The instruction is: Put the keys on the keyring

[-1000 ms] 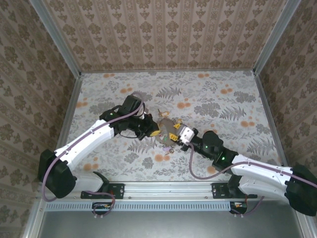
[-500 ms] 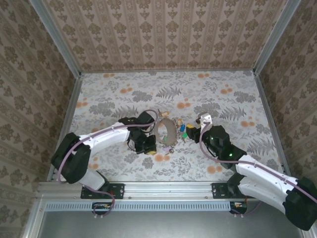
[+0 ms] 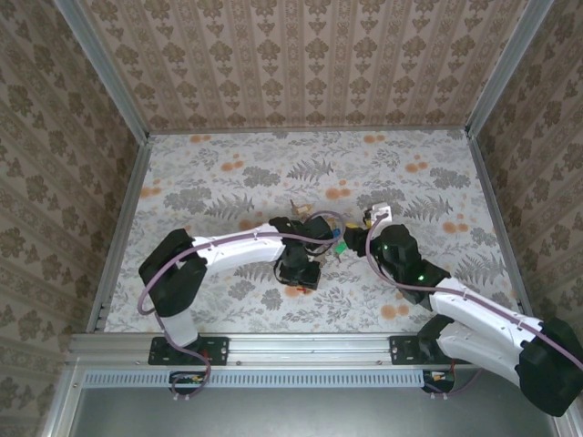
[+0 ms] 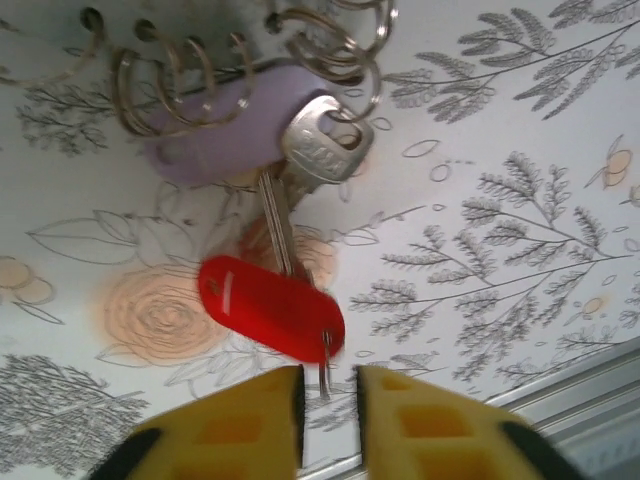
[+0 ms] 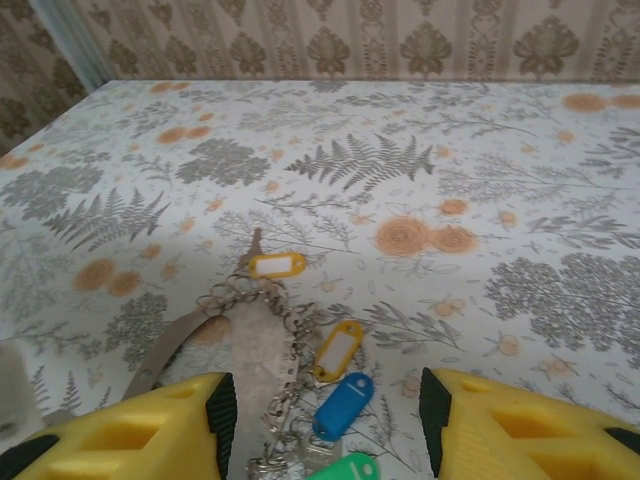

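The floral table (image 3: 419, 173) lies under it all. The right claw (image 5: 322, 405) gapes wide and empty. The keyring (image 5: 258, 365) sits just ahead, inside its spread, with the keys (image 5: 340, 352) in yellow, blue and green beside it between the fingers. The left claw (image 4: 328, 385) is parted only a crack, gripping nothing. The red key (image 4: 270, 305) lies right at its tips, its thin wire in the gap.

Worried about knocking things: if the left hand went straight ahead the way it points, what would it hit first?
Most likely the red key tag, directly ahead of the narrow gap in the left hand; the silver key lies beyond it. Depth is hard to judge here.
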Tool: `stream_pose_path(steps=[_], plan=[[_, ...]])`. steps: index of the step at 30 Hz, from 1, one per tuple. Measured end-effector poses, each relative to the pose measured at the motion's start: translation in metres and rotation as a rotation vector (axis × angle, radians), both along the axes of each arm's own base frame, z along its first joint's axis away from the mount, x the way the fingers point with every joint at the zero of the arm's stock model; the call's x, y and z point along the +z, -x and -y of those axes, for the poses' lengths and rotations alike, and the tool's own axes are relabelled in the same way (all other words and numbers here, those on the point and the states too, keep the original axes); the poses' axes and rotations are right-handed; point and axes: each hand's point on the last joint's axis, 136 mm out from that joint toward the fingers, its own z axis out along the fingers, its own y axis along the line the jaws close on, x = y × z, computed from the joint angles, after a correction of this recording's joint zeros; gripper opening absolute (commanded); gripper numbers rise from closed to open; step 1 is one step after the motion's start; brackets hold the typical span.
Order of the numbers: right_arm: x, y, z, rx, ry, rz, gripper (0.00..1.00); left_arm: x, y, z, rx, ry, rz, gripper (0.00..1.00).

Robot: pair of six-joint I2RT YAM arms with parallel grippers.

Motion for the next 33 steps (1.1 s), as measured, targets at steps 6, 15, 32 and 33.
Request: stream_pose_path(steps=[6,15,32,33], plan=[[-0.004,-0.007,0.026,-0.112,-0.054,-0.038,0.54,0.007,0.0,0.006,-0.045,0.029,0.005,0.35],[-0.016,0.002,0.027,-0.076,-0.062,-0.116,0.5,0.094,-0.039,-0.017,0.073,0.248,0.125,0.54],[-0.099,0.013,-0.071,0.2,-0.139,-0.747,0.53,0.057,-0.139,-0.12,0.414,0.263,0.257,0.61],[-0.106,0.013,-0.072,0.188,-0.146,-0.776,0.52,0.054,-0.141,-0.118,0.409,0.265,0.258,0.61]])
